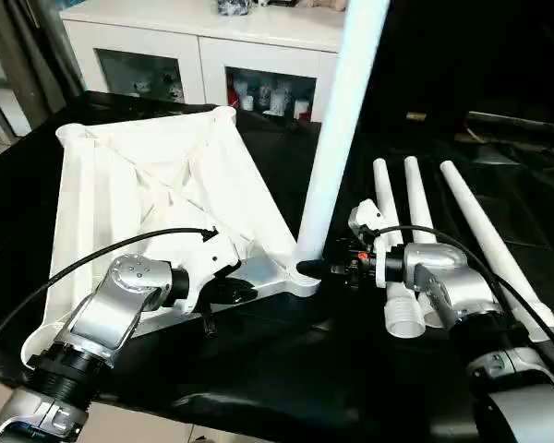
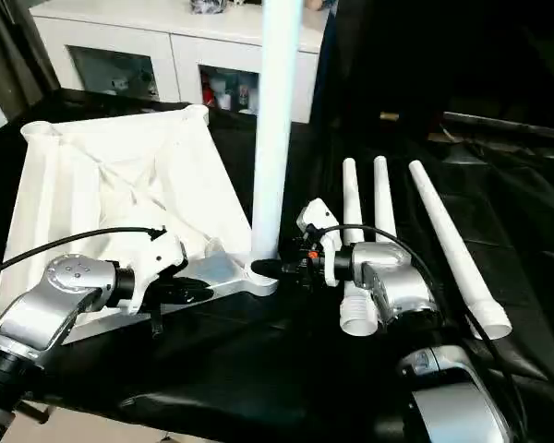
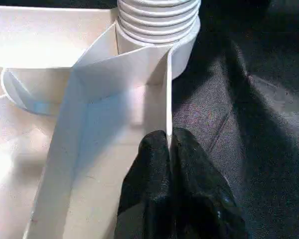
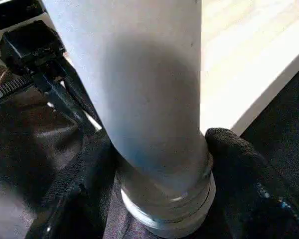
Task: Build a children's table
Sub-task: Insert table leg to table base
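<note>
The black-draped counter point(image 1: 258, 369) carries the children's table top point(image 1: 157, 185), which lies upside down with its ribbed underside up, in front of a white cabinet point(image 1: 203, 55). One leg point(image 1: 337, 129) stands upright in the corner socket point(image 1: 300, 274) nearest the robot. Three spare legs point(image 2: 379, 231) lie side by side on the counter, just beyond the right forearm. The right end effector point(image 1: 316, 269) is closed around the base of the upright leg, just above the socket, its fingers point(image 4: 239, 164) on either side of the tube. The left end effector point(image 1: 243, 292) is pinched shut on the thin rim wall of the top beside that socket, bracing it. To seat the leg well, it should probably be kept vertical over the ribbed socket and turned or pressed straight down while the left grip keeps the top from sliding.
</note>
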You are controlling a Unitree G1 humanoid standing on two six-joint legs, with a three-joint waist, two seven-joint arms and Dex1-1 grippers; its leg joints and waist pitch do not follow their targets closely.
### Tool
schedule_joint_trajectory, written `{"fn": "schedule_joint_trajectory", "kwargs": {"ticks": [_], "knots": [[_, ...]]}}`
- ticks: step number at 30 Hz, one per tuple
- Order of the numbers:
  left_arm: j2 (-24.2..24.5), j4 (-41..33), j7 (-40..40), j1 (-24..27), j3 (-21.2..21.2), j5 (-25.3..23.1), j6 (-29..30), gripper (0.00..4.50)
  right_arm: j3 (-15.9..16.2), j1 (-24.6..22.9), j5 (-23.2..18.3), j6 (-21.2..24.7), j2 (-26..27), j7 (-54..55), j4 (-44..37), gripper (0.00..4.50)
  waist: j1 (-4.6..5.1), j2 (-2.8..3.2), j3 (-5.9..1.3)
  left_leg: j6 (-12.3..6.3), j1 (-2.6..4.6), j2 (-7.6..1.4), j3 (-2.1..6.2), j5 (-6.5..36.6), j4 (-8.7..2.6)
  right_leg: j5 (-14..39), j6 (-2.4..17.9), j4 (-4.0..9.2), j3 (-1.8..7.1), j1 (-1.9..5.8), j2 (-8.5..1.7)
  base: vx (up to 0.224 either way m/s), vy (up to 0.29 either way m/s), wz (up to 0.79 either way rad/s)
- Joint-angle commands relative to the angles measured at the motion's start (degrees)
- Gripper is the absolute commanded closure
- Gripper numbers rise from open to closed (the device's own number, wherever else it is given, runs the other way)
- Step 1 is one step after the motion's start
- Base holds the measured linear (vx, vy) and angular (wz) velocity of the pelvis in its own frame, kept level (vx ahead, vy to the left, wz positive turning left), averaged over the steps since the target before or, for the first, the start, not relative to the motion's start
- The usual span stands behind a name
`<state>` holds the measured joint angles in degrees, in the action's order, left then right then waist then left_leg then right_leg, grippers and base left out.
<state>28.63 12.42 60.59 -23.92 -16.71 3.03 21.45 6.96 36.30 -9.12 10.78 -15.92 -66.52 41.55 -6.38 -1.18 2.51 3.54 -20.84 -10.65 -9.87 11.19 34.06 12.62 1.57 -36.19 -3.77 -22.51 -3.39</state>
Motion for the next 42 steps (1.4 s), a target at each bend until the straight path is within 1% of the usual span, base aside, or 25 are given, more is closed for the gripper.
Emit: {"fn": "schedule_joint_trajectory", "kwargs": {"ticks": [1, 5, 8, 9, 10, 11, 12, 13, 14, 15, 17, 18, 19, 22, 23, 25, 26, 27, 31, 32, 33, 36, 38, 41, 42], "knots": [[-0.4, -2.2, 1.9, 0.2, -0.3, 1.8, -0.2, 4.50, 2.1, -2.1, 3.5, 3.1, -0.4, 2.9, 5.3, 2.03, -0.07, 0.82, -3.40, -2.17, 0.57, -2.91, 0.78, 5.7, -3.71, -1.3, 14.9, 3.47, 2.96, 3.17, -5.06, 0.000, 0.000, 0.00], [-1.1, -1.5, 0.1, -0.2, 0.2, 1.6, 1.2, 4.50, 1.5, -2.3, 3.4, 2.9, 0.2, 5.1, 5.7, 2.03, -0.01, 0.76, -3.20, -1.77, 0.69, -2.95, 0.80, 6.6, -3.89, 0.6, 14.7, 3.70, 3.00, 3.17, -5.11, 0.000, 0.000, 0.00], [-2.9, 0.4, -3.3, -1.3, 1.0, 0.9, 3.1, 4.50, -0.7, -1.9, 2.8, 2.5, 1.9, 10.8, 7.5, 2.03, 0.48, 0.76, -2.54, 0.03, 1.11, -2.99, 0.90, 12.0, -4.53, 9.2, 13.8, 4.67, 3.14, 2.99, -5.34, -0.017, 0.000, 0.00], [-7.3, 4.2, -10.6, -3.8, 3.1, 0.4, 6.4, 4.50, -4.3, -0.9, 2.0, 3.0, 4.9, 22.3, 11.9, 2.03, 0.76, 0.65, -2.41, 1.10, 1.45, -2.97, 0.97, 14.3, -4.69, 13.7, 12.9, 5.00, 3.23, 2.80, -5.43, 0.000, 0.000, 0.00], [-8.8, 5.4, -12.9, -4.6, 3.8, 0.3, 7.5, 4.50, -5.4, -0.6, 1.7, 3.3, 5.9, 25.9, 13.3, 2.03, 1.06, 0.75, -1.95, 1.75, 1.55, -2.82, 1.00, 15.9, -4.91, 17.5, 12.2, 5.51, 3.23, 2.41, -5.40, 0.000, 0.000, 0.00], [-10.5, 6.6, -15.4, -5.5, 4.7, 0.4, 8.8, 4.50, -6.6, -0.4, 1.1, 3.7, 7.0, 29.4, 14.8, 2.03, 1.11, 0.67, -2.09, 2.82, 1.98, -2.64, 1.33, 18.2, -4.83, 23.8, 10.4, 6.09, 3.03, 2.45, -5.72, 0.000, 0.000, 0.00], [-11.8, 7.5, -17.5, -6.1, 5.3, 0.3, 9.8, 4.50, -7.4, -0.2, 0.7, 3.9, 7.9, 31.8, 15.7, 2.03, 1.35, 0.65, -2.13, 3.02, 1.65, -2.68, 1.70, 18.2, -5.01, 24.8, 9.4, 6.11, 3.01, 2.74, -5.90, 0.000, 0.000, 0.00], [-11.8, 7.5, -17.5, -6.1, 5.3, 0.3, 9.8, 4.50, -7.4, -0.2, 0.7, 3.9, 7.9, 31.8, 15.7, 2.03, 1.50, 0.63, -1.96, 2.77, 1.64, -2.77, 1.77, 19.5, -5.27, 26.2, 8.2, 6.49, 2.87, 2.58, -5.71, 0.000, 0.000, 0.00], [-14.5, 9.3, -21.5, -7.6, 6.4, 0.1, 11.6, 4.50, -9.0, 0.5, 0.1, 4.0, 10.0, 39.0, 18.3, 2.03, 1.49, 0.61, -2.02, 2.67, 1.85, -2.75, 1.73, 20.1, -5.17, 26.7, 7.9, 6.64, 2.90, 2.38, -5.73, 0.000, 0.000, 0.00], [-16.3, 10.6, -24.5, -8.5, 6.9, -0.2, 12.6, 4.50, -9.9, 1.1, -0.4, 3.6, 11.4, 42.5, 19.9, 2.03, 1.59, 0.88, -1.73, 2.90, 2.49, -2.57, 1.70, 22.1, -5.11, 29.0, 7.7, 7.03, 2.96, 1.72, -5.70, 0.000, 0.000, 0.00], [-17.7, 11.5, -26.5, -9.2, 7.3, -0.5, 13.1, 4.50, -10.5, 1.6, -0.7, 3.1, 12.5, 45.2, 21.0, 2.03, 1.69, 0.60, -1.89, 2.72, 2.56, -2.33, 1.74, 22.4, -5.00, 30.8, 6.7, 7.36, 2.90, 1.74, -5.71, 0.000, 0.000, 0.00], [-20.6, 12.8, -30.3, -10.2, 7.3, -1.3, 13.6, 4.50, -12.1, 3.2, -1.8, 2.5, 15.5, 50.3, 23.0, 2.03, 1.69, 0.61, -1.93, 2.50, 2.51, -2.43, 1.81, 22.8, -5.08, 31.5, 6.0, 7.55, 2.84, 1.72, -5.80, 0.000, 0.000, 0.00], [-22.0, 13.4, -32.0, -10.7, 7.4, -1.7, 13.7, 4.50, -13.1, 4.1, -2.0, 2.2, 16.8, 52.8, 24.1, 2.03, 1.83, 0.64, -1.95, 2.62, 2.19, -2.48, 2.01, 22.8, -5.28, 31.2, 5.7, 7.47, 2.72, 1.80, -5.78, 0.000, 0.000, 0.00], [-23.4, 13.5, -33.4, -10.9, 6.7, -2.4, 13.9, 4.50, -13.7, 5.7, -1.9, 1.9, 18.8, 55.1, 25.2, 2.03, 1.98, 0.71, -2.08, 2.77, 2.23, -2.53, 2.20, 23.9, -5.51, 29.8, 5.2, 7.43, 2.62, 1.66, -5.60, 0.000, 0.000, 0.00], [-23.6, 13.3, -33.7, -10.9, 6.3, -2.6, 14.0, 4.50, -13.7, 6.1, -1.8, 1.7, 19.3, 55.7, 25.5, 2.03, 2.07, 0.45, -2.03, 2.70, 2.13, -2.57, 2.18, 24.0, -5.62, 29.3, 5.1, 7.47, 2.57, 1.67, -5.52, 0.000, 0.000, 0.00], [-23.8, 13.3, -34.4, -10.9, 6.3, -2.5, 14.3, 4.50, -14.1, 6.9, -2.2, 1.6, 20.0, 56.1, 26.0, 2.03, 2.11, 0.70, -2.26, 2.61, 2.06, -2.68, 2.08, 23.2, -5.76, 24.9, 6.3, 7.11, 2.76, 1.74, -5.52, 0.000, 0.000, 0.00], [-23.7, 13.2, -34.3, -10.8, 6.3, -2.4, 14.4, 4.50, -13.7, 7.0, -1.9, 1.3, 20.0, 55.7, 26.1, 2.03, 2.18, 0.40, -2.23, 2.51, 1.92, -2.69, 2.00, 22.9, -5.80, 23.9, 6.5, 7.06, 2.77, 1.81, -5.44, 0.000, 0.000, 0.00], [-23.4, 13.1, -34.3, -10.6, 6.3, -2.4, 14.5, 4.50, -13.2, 7.2, -1.5, 0.9, 20.1, 55.2, 26.2, 2.03, 2.13, 0.56, -2.22, 2.44, 1.99, -2.71, 1.91, 22.7, -5.82, 22.5, 7.0, 6.95, 2.86, 1.74, -5.44, 0.000, 0.000, 0.00], [-22.9, 12.8, -34.2, -10.2, 6.5, -2.7, 14.5, 4.50, -13.4, 8.0, -1.1, -1.4, 20.5, 52.3, 26.8, 2.03, 2.18, 0.43, -2.15, 2.18, 1.97, -2.64, 1.75, 23.0, -5.77, 22.9, 7.4, 7.04, 3.03, 1.74, -5.63, 0.000, 0.000, 0.00], [-22.6, 12.7, -33.9, -10.0, 6.4, -2.7, 14.4, 4.50, -13.8, 8.2, -1.5, -1.9, 20.5, 51.9, 26.6, 2.03, 2.16, 0.63, -2.18, 2.00, 2.03, -2.64, 1.73, 22.8, -5.76, 23.1, 7.4, 7.07, 3.09, 1.69, -5.66, 0.000, 0.000, 0.00], [-22.3, 12.6, -33.5, -9.9, 6.3, -2.7, 14.3, 4.50, -14.6, 8.7, -2.1, -2.4, 20.3, 51.2, 26.4, 1.47, 2.18, 0.48, -2.14, 1.88, 1.92, -2.64, 1.70, 22.4, -5.79, 23.1, 7.3, 7.13, 3.11, 1.75, -5.62, 0.000, 0.000, 0.00], [-21.7, 12.3, -33.0, -9.7, 6.1, -2.6, 14.2, 4.50, -15.5, 9.3, -3.1, -2.8, 19.7, 49.9, 26.1, 1.31, 2.17, 0.56, -2.16, 1.53, 1.81, -2.65, 1.63, 21.3, -5.85, 22.3, 7.7, 7.07, 3.16, 1.87, -5.63, 0.000, 0.000, 0.00], [-20.9, 11.6, -31.8, -9.6, 6.0, -2.4, 13.6, 4.50, -15.8, 9.8, -3.7, -3.4, 18.6, 47.2, 25.0, 1.13, 2.05, 0.46, -2.45, 1.12, 1.54, -2.69, 1.55, 19.2, -5.77, 19.8, 8.3, 6.80, 3.22, 2.23, -5.69, 0.000, 0.000, 0.00], [-19.1, 10.1, -28.6, -9.0, 5.3, -1.8, 12.6, 4.50, -15.1, 10.1, -3.8, -3.6, 16.6, 41.4, 23.0, 0.85, 1.92, 0.47, -2.89, -0.41, 0.94, -2.78, 1.27, 14.1, -5.41, 13.1, 10.1, 6.06, 3.17, 2.72, -5.54, 0.000, 0.000, 0.00], [-17.7, 8.9, -26.1, -8.5, 4.7, -1.4, 11.6, 4.50, -14.0, 9.8, -3.3, -3.6, 15.0, 36.6, 21.4, 0.68, 1.85, 0.53, -3.17, -1.21, 0.52, -2.83, 1.15, 10.7, -5.28, 9.0, 11.2, 5.59, 3.00, 2.91, -5.42, 0.000, 0.000, 0.00]]}}
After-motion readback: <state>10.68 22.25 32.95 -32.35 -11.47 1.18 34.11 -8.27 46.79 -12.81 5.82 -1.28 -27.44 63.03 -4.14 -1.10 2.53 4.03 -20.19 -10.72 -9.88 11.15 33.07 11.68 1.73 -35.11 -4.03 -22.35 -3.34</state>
